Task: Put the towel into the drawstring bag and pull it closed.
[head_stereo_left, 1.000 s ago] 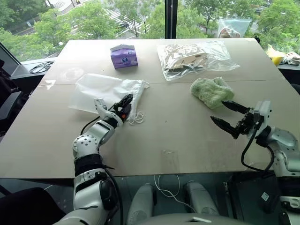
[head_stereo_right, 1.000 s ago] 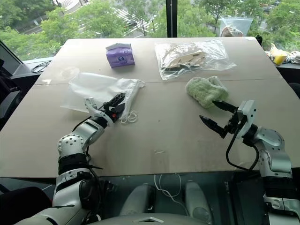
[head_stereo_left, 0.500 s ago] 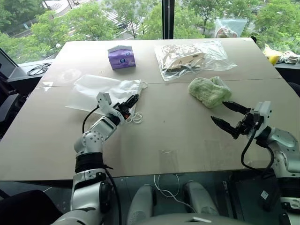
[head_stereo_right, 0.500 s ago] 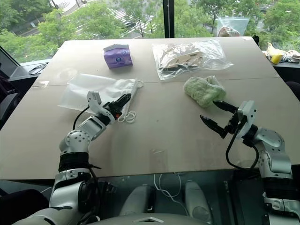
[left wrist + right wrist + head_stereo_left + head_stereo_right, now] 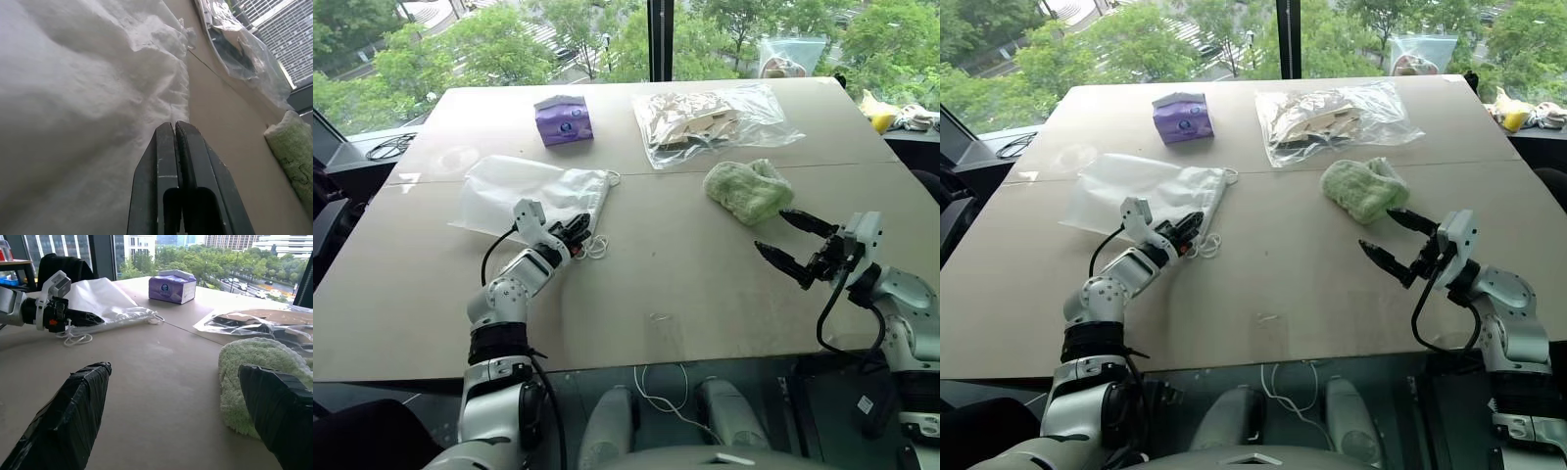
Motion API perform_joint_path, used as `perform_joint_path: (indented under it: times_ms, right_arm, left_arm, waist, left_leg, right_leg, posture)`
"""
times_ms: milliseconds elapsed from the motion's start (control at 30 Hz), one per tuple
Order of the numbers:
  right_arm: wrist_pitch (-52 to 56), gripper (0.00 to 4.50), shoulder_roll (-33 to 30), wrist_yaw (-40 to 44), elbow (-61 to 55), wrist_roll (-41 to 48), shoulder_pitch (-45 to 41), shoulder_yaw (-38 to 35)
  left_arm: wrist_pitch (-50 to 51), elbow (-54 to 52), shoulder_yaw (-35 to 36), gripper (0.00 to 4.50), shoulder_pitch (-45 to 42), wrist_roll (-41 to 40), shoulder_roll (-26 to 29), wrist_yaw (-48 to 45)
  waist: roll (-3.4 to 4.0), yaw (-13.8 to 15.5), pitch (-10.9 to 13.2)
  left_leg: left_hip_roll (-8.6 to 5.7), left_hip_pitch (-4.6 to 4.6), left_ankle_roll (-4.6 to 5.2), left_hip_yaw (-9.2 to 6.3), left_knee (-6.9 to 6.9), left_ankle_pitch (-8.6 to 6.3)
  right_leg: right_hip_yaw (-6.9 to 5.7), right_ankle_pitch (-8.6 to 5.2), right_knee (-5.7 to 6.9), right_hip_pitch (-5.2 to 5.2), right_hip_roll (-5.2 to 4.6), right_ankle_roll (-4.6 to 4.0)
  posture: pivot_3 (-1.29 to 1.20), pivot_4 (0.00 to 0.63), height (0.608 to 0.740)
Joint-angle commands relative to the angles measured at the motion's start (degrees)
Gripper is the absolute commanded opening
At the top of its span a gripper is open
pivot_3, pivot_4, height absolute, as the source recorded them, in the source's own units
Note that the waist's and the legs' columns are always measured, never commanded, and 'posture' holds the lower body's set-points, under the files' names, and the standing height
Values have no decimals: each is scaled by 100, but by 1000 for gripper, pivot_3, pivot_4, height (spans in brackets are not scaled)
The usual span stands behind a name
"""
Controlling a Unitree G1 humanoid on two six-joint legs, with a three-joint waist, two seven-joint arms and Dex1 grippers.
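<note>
On the table (image 5: 685, 294), the drawstring bag (image 5: 533, 186) lies left, its cords (image 5: 597, 245) trailing toward the near side. The left gripper (image 5: 579, 227) sits at the bag's near right edge. The tissue pack (image 5: 563, 118) lies behind the bag. The clear bag (image 5: 710, 117) lies far centre, the towel (image 5: 747, 189) before it, the right gripper (image 5: 788, 245) just before the towel.

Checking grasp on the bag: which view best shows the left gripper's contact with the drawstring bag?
Left wrist view: the left gripper has its fingers pressed shut at the drawstring bag edge. Whether fabric is pinched can't be told. The eye views show it small at the bag's mouth; the right wrist view shows it side-on, beside the cords.
</note>
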Motion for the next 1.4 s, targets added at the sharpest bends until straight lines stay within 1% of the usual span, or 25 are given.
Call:
perform_joint_path:
  times_ms: [33,67,100,133,200,233,367,433,533,600,733,800,867,967,1167,1400]
  right_arm:
    - [-133,4500,-52,-12,-203,52,-22,-178]
    - [-137,4500,-54,-10,-198,53,-21,-178]
    - [-139,4500,-54,-9,-195,53,-20,-178]
    - [-146,4500,-55,-8,-190,51,-25,-178]
    - [-154,4500,-55,-13,-184,49,-37,-178]
    - [-160,4500,-54,-19,-183,47,-46,-178]
    - [-183,4500,-60,-17,-158,42,-64,-182]
    - [-196,4500,-69,-8,-137,41,-71,-189]
    - [-216,4500,-88,3,-113,46,-78,-211]
    - [-230,4500,-104,9,-91,53,-81,-228]
    - [-241,4500,-97,14,-87,51,-64,-220]
    - [-237,4500,-83,18,-78,45,-81,-201]
    - [-226,4500,-76,23,-64,42,-115,-182]
    - [-216,4500,-75,35,-56,41,-137,-174]
    - [-203,4500,-79,49,-76,39,-109,-187]
    - [-179,4500,-100,29,-136,54,-59,-218]
  left_arm:
    - [-262,109,-184,36,257,444,36,-79]
    - [-312,109,-225,568,288,517,28,-78]
    - [-361,126,-260,742,313,582,20,-69]
    - [-387,147,-266,1330,333,599,-9,-66]
    - [-434,165,-263,2235,354,631,-47,-45]
    - [-481,166,-281,2607,358,672,-44,-43]
    - [-762,105,-518,2607,375,985,25,-127]
    - [-916,55,-696,2607,376,1289,80,-25]
    - [-1409,-141,-1187,2607,420,2150,279,260]
    - [-1809,-513,-1440,2607,444,2621,324,436]
    - [-2212,-825,-1658,2607,339,3243,352,765]
    - [-2284,-836,-1759,2607,161,3541,355,931]
    - [-2285,-737,-1807,2607,12,3716,304,1067]
    - [-2365,-579,-1874,2607,-147,3909,179,1196]
    - [-2562,-462,-2072,2607,-400,4594,109,1697]
    - [-2746,442,-2084,2607,-958,4810,-97,1980]
  waist:
    - [0,-10,1]
    - [-1,-12,1]
    - [-1,-10,1]
    - [-4,-9,2]
    - [-4,-14,2]
    - [-4,-17,2]
    - [-4,-28,3]
    - [-5,-25,3]
    - [-7,-28,4]
    - [-10,-30,7]
    - [-32,-8,23]
    - [-35,21,25]
    - [-43,63,30]
    - [-45,141,31]
    - [-48,174,33]
    - [-49,177,33]
  left_leg:
    - [0,0,0,0,0,0]
    - [0,-1,0,0,0,0]
    - [0,-2,0,1,-1,0]
    - [0,-3,0,1,-1,0]
    - [0,-5,0,0,-1,0]
    - [0,-4,0,2,-2,0]
    - [1,0,0,2,-4,0]
    - [1,-1,0,2,-5,0]
    - [1,-3,0,2,-9,0]
    - [1,-1,0,3,-15,0]
    - [2,-23,0,0,-26,0]
    - [2,-55,0,-5,-26,0]
    - [-1,-85,1,-4,-26,0]
    - [-2,-89,0,-3,-39,0]
    - [-3,-94,0,-6,-60,0]
    - [-5,-92,0,-7,-58,0]
  right_leg:
    - [0,0,0,-1,0,0]
    - [0,0,0,0,0,0]
    - [0,0,0,-1,-1,0]
    - [0,0,-1,-1,-1,0]
    - [0,0,-3,-1,-1,0]
    - [1,0,-3,-1,-1,0]
    - [1,0,-3,-1,-1,0]
    - [1,0,-4,-2,-1,0]
    - [1,0,-9,-2,-1,0]
    - [3,0,-11,-2,-1,0]
    - [1,0,-16,-20,0,0]
    - [-3,1,-24,-45,0,1]
    - [-2,3,-26,-64,-1,3]
    - [-3,15,-49,-63,-3,23]
    - [-6,16,-69,-63,-5,25]
    - [-11,17,-69,-61,-6,27]
  posture:
    - [0,150,740]
    - [0,150,740]
    - [0,150,740]
    - [0,150,740]
    - [0,150,740]
    - [0,150,740]
    - [0,150,740]
    - [0,150,740]
    - [0,150,740]
    - [0,150,740]
    - [0,150,740]
    - [0,150,740]
    - [0,150,740]
    - [0,150,740]
    - [0,150,740]
    - [0,150,740]
